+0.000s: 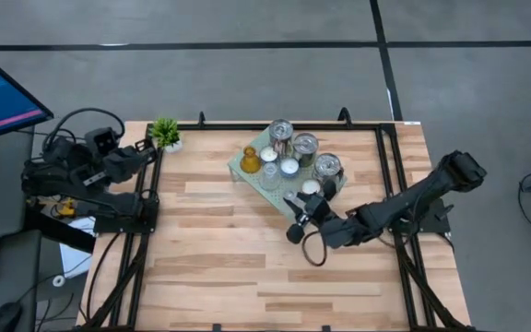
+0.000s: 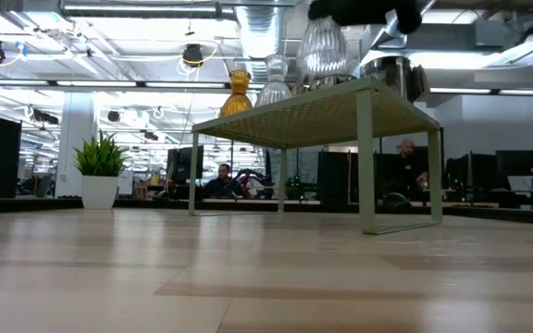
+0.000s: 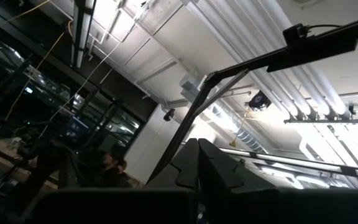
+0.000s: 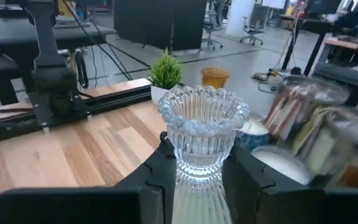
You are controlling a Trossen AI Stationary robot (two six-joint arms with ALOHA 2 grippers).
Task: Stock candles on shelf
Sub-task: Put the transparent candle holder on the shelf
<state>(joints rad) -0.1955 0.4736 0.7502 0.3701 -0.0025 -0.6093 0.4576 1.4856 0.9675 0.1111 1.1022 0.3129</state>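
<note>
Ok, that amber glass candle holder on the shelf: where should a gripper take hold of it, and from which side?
Grip the amber glass holder at its narrower upper part, coming from above. It stands upright at the shelf's left end, toward the plant, with clear glass holders close on its other side, so a sideways approach looks crowded. The right gripper is shut on a ribbed clear holder.
</note>
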